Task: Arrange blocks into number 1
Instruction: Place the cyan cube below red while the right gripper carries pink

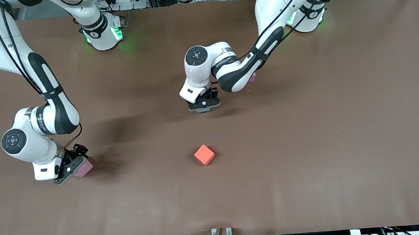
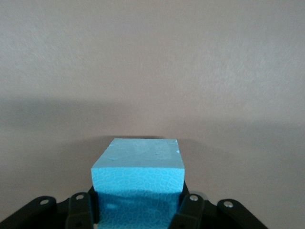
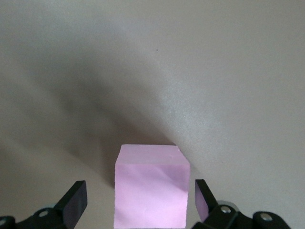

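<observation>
no readable text, labels, brands, numbers or signs anywhere

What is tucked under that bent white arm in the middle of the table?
A small pink block peeks out by the left arm's elbow, mostly covered. The left hand is shut on a light blue block, mostly hidden from the front.

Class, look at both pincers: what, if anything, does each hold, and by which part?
The left pincer grips the light blue block by two facing sides. The right pincer stands open around the pink block, holding nothing.
</observation>
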`<move>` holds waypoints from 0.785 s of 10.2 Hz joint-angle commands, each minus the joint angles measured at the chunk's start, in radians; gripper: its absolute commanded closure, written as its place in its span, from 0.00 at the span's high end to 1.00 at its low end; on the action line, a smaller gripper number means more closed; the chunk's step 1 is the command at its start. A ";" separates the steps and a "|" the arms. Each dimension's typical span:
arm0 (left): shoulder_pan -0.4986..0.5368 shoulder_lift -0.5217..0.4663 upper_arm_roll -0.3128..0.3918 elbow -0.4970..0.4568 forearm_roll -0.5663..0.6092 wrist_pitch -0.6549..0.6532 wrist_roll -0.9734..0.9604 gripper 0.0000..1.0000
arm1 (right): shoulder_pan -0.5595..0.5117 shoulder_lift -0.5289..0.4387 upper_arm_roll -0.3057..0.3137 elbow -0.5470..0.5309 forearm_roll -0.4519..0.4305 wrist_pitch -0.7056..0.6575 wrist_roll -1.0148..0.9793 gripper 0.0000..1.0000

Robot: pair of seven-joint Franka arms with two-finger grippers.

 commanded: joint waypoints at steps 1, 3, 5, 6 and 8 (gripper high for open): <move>-0.027 0.036 0.008 0.033 -0.043 -0.013 0.034 0.00 | -0.005 0.027 -0.007 0.038 0.023 0.004 -0.052 1.00; -0.029 0.036 0.007 0.033 -0.046 -0.013 0.034 0.00 | -0.011 0.040 -0.012 0.032 0.031 0.071 -0.092 1.00; -0.055 0.045 0.008 0.033 -0.049 -0.013 0.034 0.00 | -0.013 0.049 -0.012 0.027 0.034 0.116 -0.104 1.00; -0.055 0.048 0.008 0.033 -0.047 -0.013 0.034 0.00 | -0.013 0.055 -0.018 0.027 0.034 0.122 -0.106 1.00; -0.055 0.047 0.008 0.032 -0.046 -0.013 0.034 0.00 | -0.013 0.058 -0.021 -0.012 0.034 0.181 -0.106 0.88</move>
